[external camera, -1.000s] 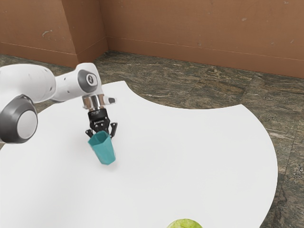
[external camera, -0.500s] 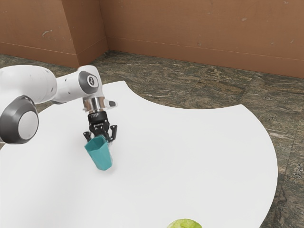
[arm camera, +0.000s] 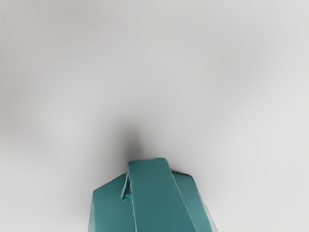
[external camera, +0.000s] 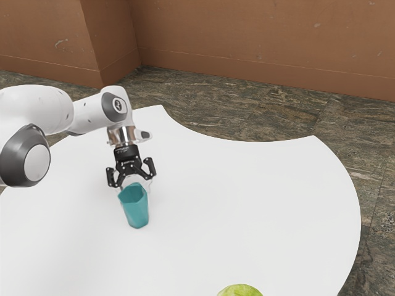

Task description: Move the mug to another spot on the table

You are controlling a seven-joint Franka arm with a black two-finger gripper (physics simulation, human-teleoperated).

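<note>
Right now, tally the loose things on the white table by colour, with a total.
Teal: 1, the faceted teal mug, standing below the open black gripper.
Green: 1, the round green thing, cut off at the exterior view's lower edge.
Total: 2.

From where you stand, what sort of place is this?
Probably a bare simulated test room rather than a home: a white table with a teal mug on it, plain brown walls and a marbled stone floor.
</note>
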